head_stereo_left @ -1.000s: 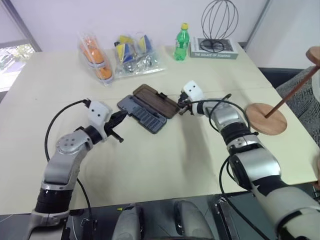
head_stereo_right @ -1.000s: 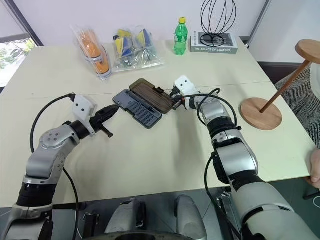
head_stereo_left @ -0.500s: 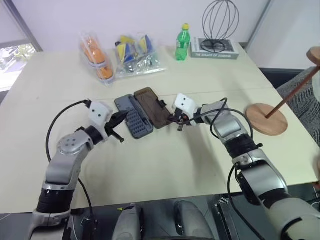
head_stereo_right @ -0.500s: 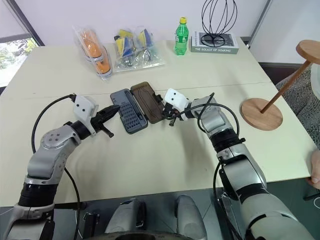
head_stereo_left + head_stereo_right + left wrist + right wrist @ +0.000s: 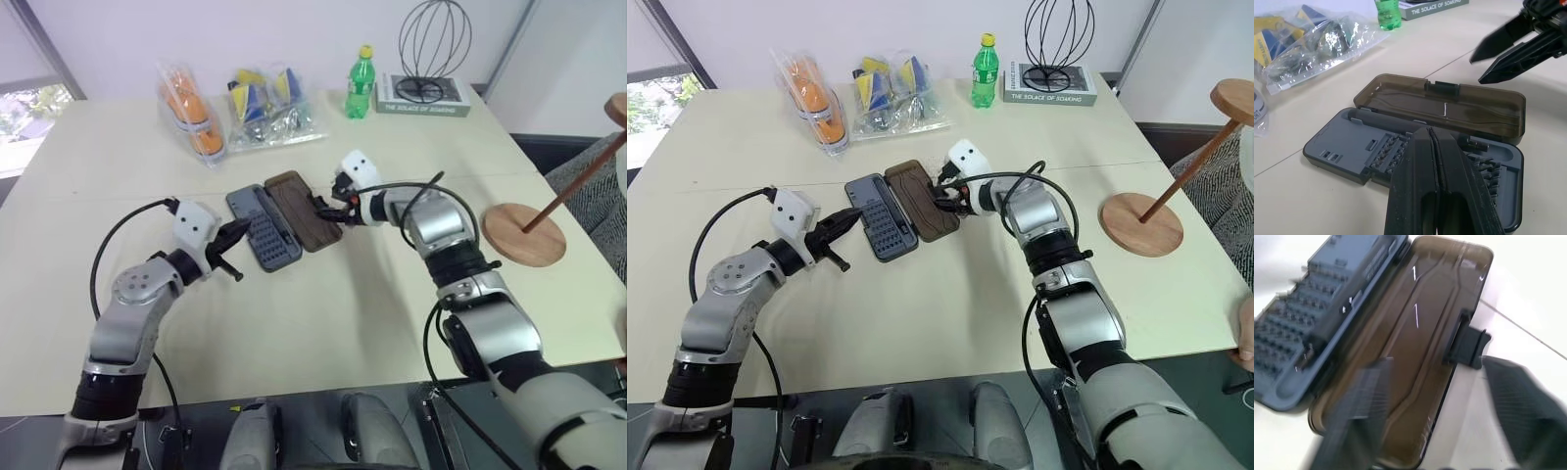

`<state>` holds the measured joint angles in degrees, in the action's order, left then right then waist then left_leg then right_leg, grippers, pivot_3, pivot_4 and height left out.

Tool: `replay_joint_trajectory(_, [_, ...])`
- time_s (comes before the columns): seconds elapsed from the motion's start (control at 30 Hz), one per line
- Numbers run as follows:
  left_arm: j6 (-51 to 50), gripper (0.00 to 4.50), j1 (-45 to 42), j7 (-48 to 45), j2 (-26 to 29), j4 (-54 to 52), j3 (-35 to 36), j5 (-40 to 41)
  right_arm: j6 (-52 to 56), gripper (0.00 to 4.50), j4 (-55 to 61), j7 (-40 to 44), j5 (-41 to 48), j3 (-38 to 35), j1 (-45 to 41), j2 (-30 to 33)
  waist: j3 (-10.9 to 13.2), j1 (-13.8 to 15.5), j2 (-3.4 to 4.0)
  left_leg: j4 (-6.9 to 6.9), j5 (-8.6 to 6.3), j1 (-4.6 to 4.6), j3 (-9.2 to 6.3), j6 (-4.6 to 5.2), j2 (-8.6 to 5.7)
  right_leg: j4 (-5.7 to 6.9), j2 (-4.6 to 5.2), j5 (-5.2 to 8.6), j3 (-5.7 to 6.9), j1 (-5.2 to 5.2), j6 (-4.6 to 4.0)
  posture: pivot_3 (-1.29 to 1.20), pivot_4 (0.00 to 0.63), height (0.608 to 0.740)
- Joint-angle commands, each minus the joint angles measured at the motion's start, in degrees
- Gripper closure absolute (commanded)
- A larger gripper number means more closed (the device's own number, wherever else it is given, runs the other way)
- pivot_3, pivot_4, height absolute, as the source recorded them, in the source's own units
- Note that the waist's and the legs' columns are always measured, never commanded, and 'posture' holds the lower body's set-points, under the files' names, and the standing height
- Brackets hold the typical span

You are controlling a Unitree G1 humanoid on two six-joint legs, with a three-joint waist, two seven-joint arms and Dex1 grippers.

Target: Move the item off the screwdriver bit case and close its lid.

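Lid (image 5: 303,210) flopped open right under spread, empty right fingers (image 5: 327,202); case (image 5: 262,230) just past pinched-shut, empty left fingers (image 5: 235,236).

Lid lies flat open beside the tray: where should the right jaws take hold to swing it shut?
Best guess: grip the lid at its free long edge by the black latch, coming from the side away from the tray. That edge is farthest from the hinge, and the open right gripper is already there.

green bottle (image 5: 358,82), book (image 5: 423,98), wire sculpture (image 5: 434,39)
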<state>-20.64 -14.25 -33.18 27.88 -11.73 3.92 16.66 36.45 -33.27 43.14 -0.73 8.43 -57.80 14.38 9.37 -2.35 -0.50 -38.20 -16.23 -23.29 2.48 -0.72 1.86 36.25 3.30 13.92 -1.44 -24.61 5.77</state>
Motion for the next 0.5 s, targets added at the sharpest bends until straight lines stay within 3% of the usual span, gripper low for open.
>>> replay_joint_trajectory(0.03, [1.08,4.5,-0.29,0.12,-0.01,-1.74,0.34,-0.1,2.65,1.21,4.53,-2.93,1.04,-1.28,-1.04,-0.87,0.0,-0.02,0.0,0.0,0.0,0.0,0.0,0.0,0.0,0.0,0.0,0.0,0.0,0.0,0.0,0.0,0.15,0.74])
replay_joint_trajectory(0.5, [1.13,4.5,-1.03,-0.13,0.03,-1.33,-0.11,-0.35,3.51,1.21,3.96,-9.32,-0.3,0.81,5.41,-1.75,0.0,-0.16,0.0,0.0,0.0,-0.01,-0.01,0.0,-0.01,0.0,-0.02,0.0,0.0,-0.01,0.0,0.0,0.15,0.74])
